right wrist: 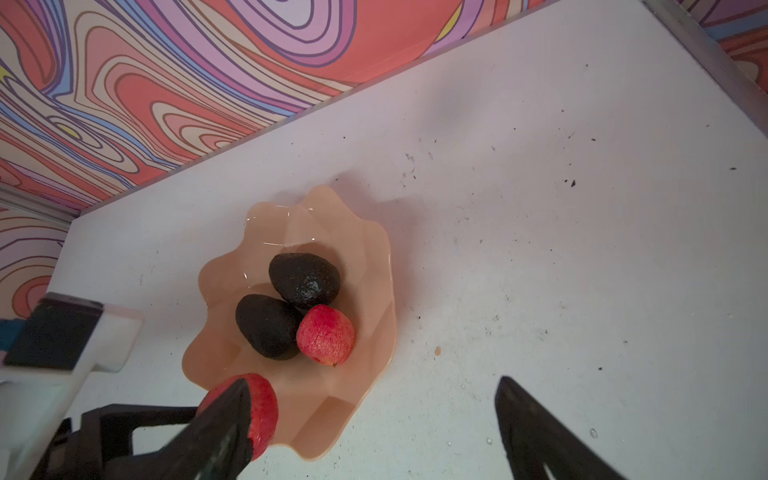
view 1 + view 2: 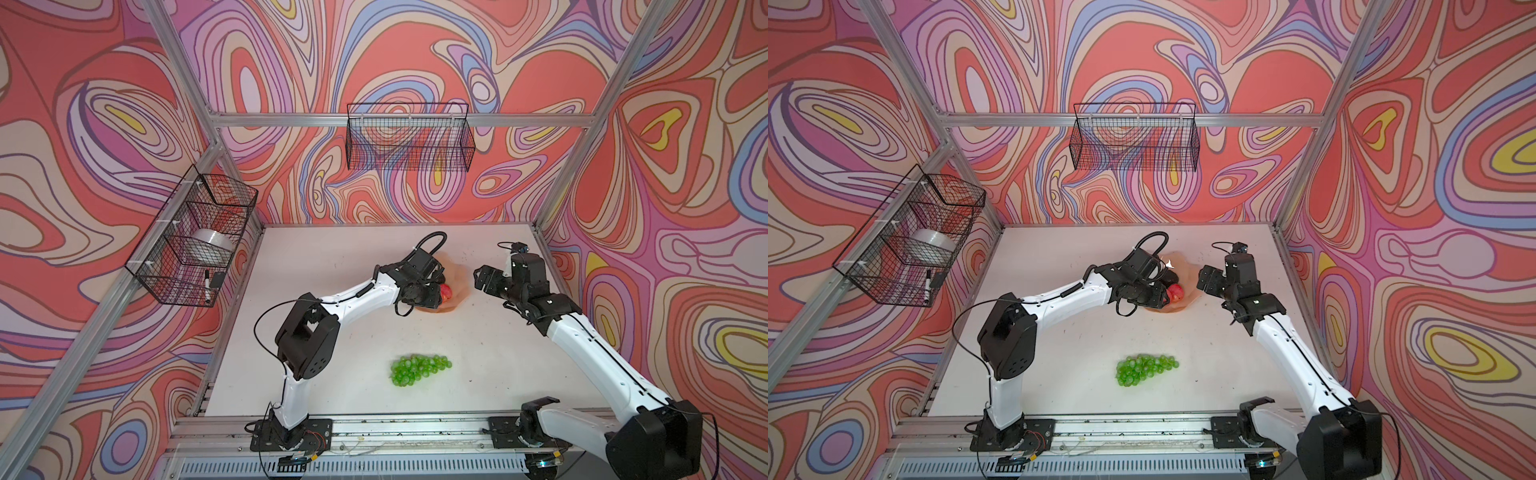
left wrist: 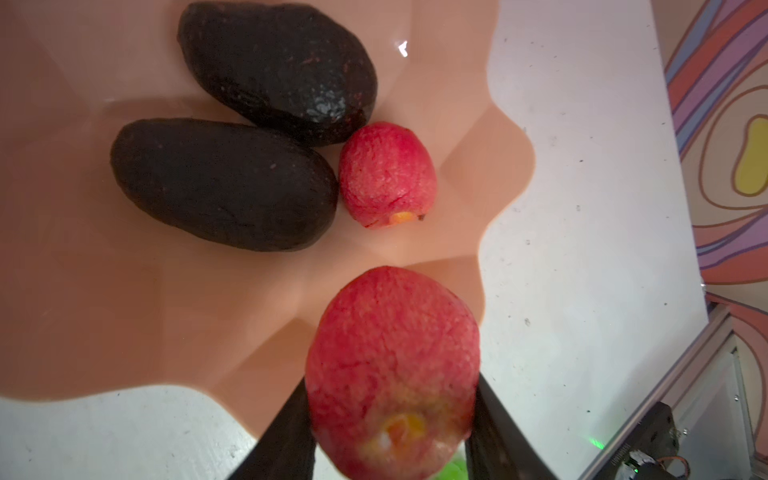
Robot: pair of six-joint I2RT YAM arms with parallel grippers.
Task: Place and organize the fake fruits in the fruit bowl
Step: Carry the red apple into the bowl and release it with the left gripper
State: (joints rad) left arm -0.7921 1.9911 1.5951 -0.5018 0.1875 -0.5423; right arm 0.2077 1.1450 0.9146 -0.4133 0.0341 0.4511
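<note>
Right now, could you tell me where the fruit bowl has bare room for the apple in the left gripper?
Bare bowl floor lies between the held apple and the nearer avocado, and beyond the far avocado toward the wall. The middle is crowded: both avocados touch the resting apple.

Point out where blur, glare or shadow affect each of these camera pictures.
Left wrist view: the held apple is blurred, too near the lens; a white glint marks the fruit bowl, and one avocado shows sheen. Right wrist view: the right pincer is a dark, soft silhouette. In both top views: sharp, evenly lit, barely any shadow beside the grapes.
</note>
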